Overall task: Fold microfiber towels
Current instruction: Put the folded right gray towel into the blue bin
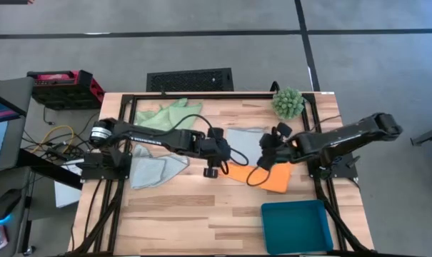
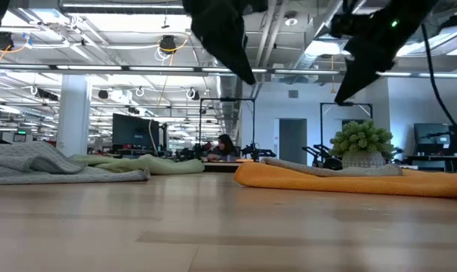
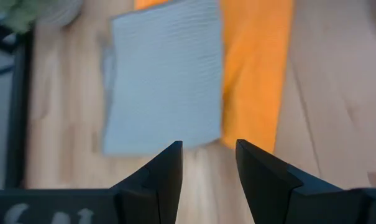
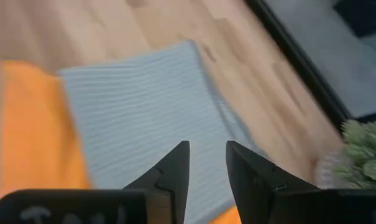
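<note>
A folded pale blue-grey microfiber towel [image 1: 248, 139] lies partly on an orange towel [image 1: 269, 176] spread flat at the table's middle right. A light green towel [image 1: 169, 114] lies crumpled at the far left. Another pale blue-grey one [image 1: 155, 168] lies bunched at the left. My left gripper [image 3: 209, 168] hovers open above the folded blue-grey towel's [image 3: 166, 81] near edge, holding nothing. My right gripper [image 4: 207, 165] hangs open over the same towel [image 4: 144, 106] from the right, also clear of it. In the low view both grippers hang well above the table.
A spiky green ball plant [image 1: 288, 102] stands at the far right corner. A teal tray [image 1: 294, 225] sits at the near right. Bare wood lies along the near edge left of the tray. A black frame [image 1: 201, 96] borders the table's far and side edges.
</note>
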Available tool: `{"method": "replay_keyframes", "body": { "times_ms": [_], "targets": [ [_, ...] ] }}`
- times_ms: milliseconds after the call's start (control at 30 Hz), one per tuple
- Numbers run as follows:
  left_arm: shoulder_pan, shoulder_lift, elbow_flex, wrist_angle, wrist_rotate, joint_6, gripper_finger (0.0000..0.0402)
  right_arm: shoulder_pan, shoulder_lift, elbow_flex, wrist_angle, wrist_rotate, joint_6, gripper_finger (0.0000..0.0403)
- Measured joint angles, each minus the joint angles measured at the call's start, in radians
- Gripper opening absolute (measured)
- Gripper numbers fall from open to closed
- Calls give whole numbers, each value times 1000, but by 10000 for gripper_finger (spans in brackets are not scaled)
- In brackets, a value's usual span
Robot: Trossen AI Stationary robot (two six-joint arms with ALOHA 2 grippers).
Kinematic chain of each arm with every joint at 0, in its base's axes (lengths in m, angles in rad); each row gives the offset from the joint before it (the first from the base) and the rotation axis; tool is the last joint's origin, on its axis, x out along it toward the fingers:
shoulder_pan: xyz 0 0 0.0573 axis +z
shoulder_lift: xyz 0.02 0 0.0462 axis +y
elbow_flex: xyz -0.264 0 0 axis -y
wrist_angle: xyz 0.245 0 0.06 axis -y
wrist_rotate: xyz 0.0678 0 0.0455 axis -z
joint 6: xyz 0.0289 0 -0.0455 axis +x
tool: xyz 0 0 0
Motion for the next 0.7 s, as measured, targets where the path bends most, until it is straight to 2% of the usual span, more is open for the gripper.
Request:
{"method": "replay_keyframes", "body": {
  "times_ms": [300, 500, 700],
  "targets": [
    [0, 0, -263, 409, 6, 186, 142, 74, -49, 0, 1, -24, 0, 128],
    [0, 24, -344, 535, -17, 282, 142, 80, -44, 0, 9, -25, 1, 127],
    [0, 133, -346, 579, -100, 407, 142, 80, -44, 0, 10, -25, 10, 127]
  ]
}}
